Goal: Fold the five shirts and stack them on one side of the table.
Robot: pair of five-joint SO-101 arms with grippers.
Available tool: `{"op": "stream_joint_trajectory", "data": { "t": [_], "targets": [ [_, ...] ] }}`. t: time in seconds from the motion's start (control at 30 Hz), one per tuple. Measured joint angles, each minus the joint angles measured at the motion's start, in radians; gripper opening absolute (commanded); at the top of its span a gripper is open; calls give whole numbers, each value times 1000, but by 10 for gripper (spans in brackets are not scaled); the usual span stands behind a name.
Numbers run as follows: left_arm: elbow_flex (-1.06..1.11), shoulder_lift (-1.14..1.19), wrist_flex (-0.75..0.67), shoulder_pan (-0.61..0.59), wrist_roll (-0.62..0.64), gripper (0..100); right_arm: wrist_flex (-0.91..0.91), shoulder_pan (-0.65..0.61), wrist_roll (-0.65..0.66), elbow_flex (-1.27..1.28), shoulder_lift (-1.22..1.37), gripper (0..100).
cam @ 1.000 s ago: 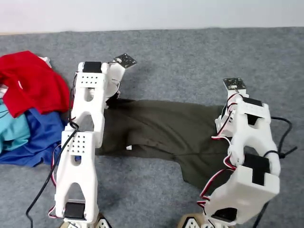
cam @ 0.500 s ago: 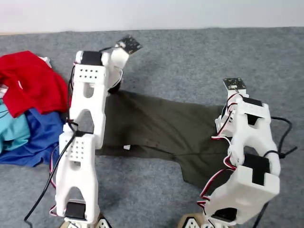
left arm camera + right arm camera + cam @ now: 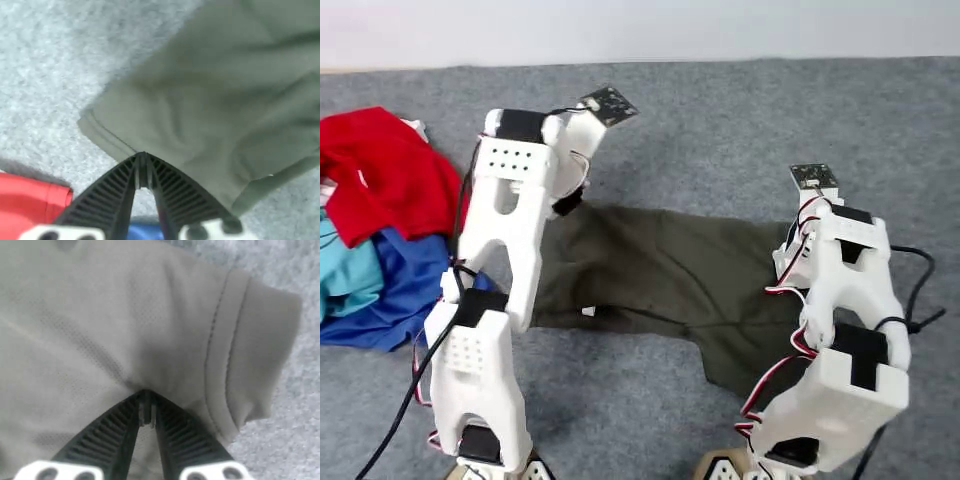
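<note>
Here, rumpled olive shirt (image 3: 660, 270), fine-knit, on fuzzy grey table (image 3: 720, 130)

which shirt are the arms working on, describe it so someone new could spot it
On the grey table, look between the left arm and right arm, not at the heap beside the left arm. The olive green shirt lies spread there, the left pincer and right pincer shut on its ends. Its heaped neighbours are a red shirt, teal shirt and blue shirt.
</note>
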Motion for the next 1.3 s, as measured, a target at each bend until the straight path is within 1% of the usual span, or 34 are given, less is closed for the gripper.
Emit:
{"op": "stream_joint_trajectory", "data": {
  "t": [0.13,0.27,0.37,0.43,0.53,0.7,0.77,0.87,1.0,1.17,1.3],
  "targets": [
    [31,0,-40,-25,0,99,0,0,0,0,0,9],
    [31,-6,-43,-38,0,104,0,0,0,0,0,9],
    [25,-11,8,-26,0,88,8,0,0,0,0,9],
    [20,-15,31,-8,6,52,34,0,0,0,-2,9],
    [31,-38,35,21,52,4,107,0,0,-25,-34,9],
    [192,-55,35,112,68,3,222,-2,2,-43,-81,9],
    [262,-55,29,129,78,3,244,-2,2,-43,-86,9],
    [325,-51,-12,124,101,3,256,-2,2,-43,-87,9],
    [331,21,-25,123,100,3,258,-2,2,-43,-87,9],
    [331,115,25,115,103,3,261,-2,2,-43,-87,9],
    [325,149,34,101,98,3,261,-2,2,-43,-87,9]
  ]
}}
